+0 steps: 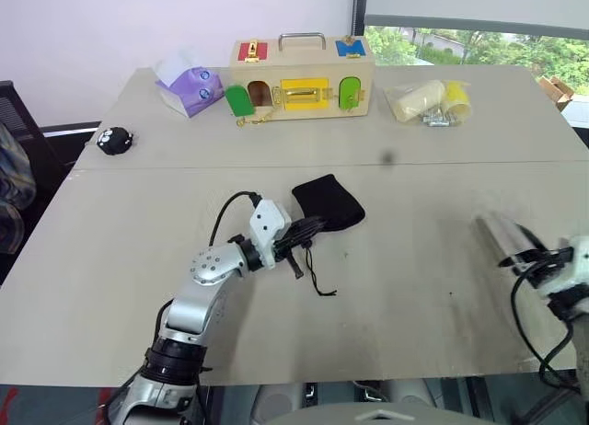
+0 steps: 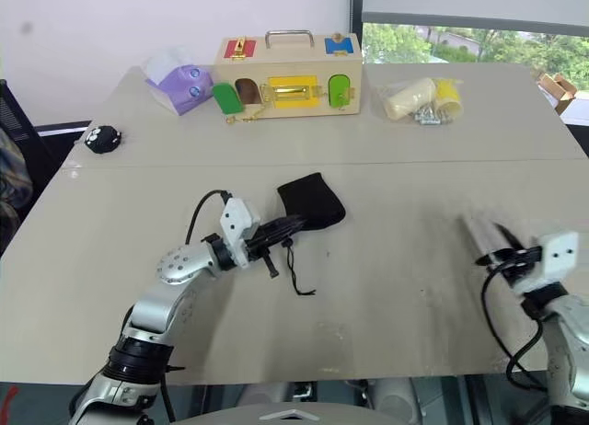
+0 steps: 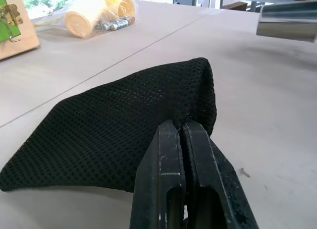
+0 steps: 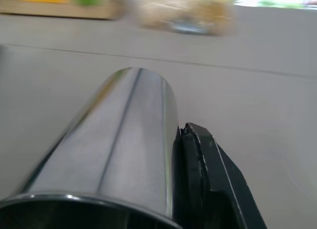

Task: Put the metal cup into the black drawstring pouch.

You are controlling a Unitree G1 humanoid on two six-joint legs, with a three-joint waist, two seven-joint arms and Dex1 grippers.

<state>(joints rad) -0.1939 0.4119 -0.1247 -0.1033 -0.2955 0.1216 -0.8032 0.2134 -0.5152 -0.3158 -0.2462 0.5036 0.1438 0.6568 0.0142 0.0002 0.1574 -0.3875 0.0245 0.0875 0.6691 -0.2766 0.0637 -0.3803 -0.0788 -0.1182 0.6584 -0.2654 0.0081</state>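
Left eye view: left gripper point(image 1: 296, 240) is pinching the mouth edge of the soft black mesh drawstring pouch point(image 1: 329, 202) with jaws fully closed, while right gripper point(image 1: 529, 256) is clamping the shiny silver steel cup point(image 1: 500, 230) above the table. Transport step is under way; next the mouth needs spreading and the cup lining up with it

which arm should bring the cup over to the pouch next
The right. Its tool is already shut on the metal cup, out at the table's right side. The left tool is clamped on the edge of the black drawstring pouch, so it is probably best left holding that.
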